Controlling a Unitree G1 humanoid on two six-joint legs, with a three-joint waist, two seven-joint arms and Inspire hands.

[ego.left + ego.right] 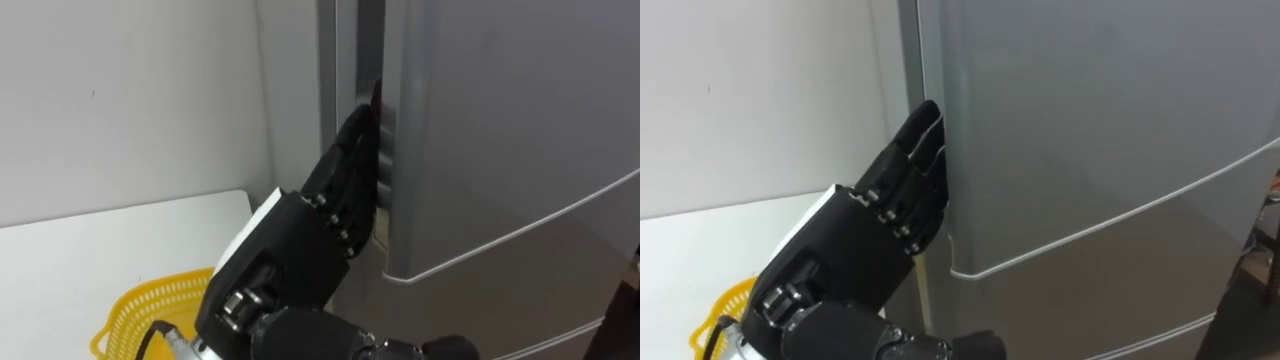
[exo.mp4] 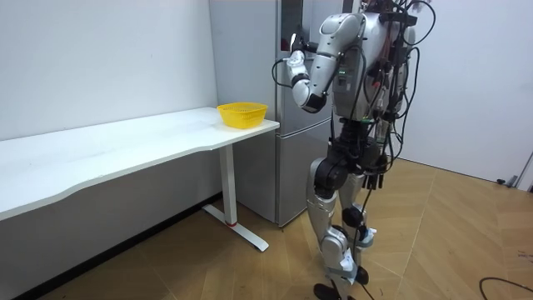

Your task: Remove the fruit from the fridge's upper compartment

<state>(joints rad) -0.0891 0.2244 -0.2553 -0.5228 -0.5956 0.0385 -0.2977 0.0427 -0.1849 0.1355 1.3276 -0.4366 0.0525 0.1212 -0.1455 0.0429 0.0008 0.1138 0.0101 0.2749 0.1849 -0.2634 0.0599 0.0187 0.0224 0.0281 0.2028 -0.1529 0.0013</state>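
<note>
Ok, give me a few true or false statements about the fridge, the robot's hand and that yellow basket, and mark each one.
1. The left hand is at the left edge of the upper fridge door. True.
2. The yellow basket sits on the floor. False: it stands on the white table.
3. The yellow basket is at the table end nearest the fridge. True.
4. The upper fridge door is swung wide open. False: at most a narrow gap shows at its edge.

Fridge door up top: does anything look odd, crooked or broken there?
Only that the upper fridge door seems slightly ajar: a dark gap runs down its left edge, where the robot's left hand rests. No dents or spills show, and the yellow basket sits upright on the white table beside it.
</note>
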